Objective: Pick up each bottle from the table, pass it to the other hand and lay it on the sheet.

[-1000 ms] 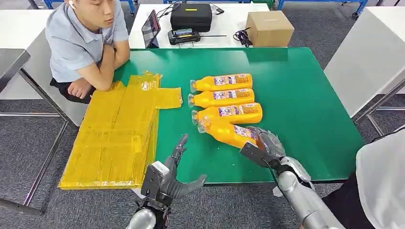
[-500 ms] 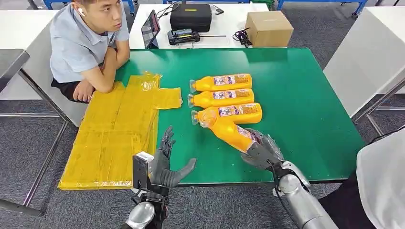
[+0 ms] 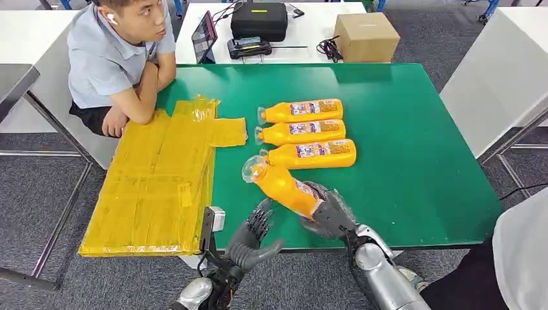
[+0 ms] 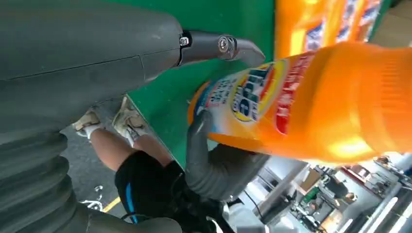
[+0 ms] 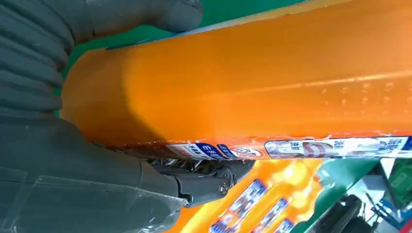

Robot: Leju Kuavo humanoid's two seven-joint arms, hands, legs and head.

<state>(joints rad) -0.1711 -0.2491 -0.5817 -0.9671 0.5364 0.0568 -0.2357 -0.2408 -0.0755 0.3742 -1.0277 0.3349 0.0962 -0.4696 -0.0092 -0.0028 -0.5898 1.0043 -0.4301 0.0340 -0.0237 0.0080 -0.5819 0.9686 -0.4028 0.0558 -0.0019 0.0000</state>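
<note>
Far left of frame: yellow sheet (image 3: 158,181) lying flat on green table (image 3: 413,142), person seated upper left. Lower ctr: left hand (image 3: 253,236) empty, fingers spread, just below and left of bottle (image 3: 282,187). Bottle lifted off table, gripped at base by right hand (image 3: 329,214); long axis runs upper left, cap end toward sheet. Above: three bottles (image 3: 304,132) lying in row. Left hand nearer for handover

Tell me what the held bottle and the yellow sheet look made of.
Bottle: likely opaque plastic, glossy; highlights glint along its orange body, with a printed label. Yellow sheet: apparently stiff board covered in tape, shiny; the tape wrinkles and the board lies flat on the table.
</note>
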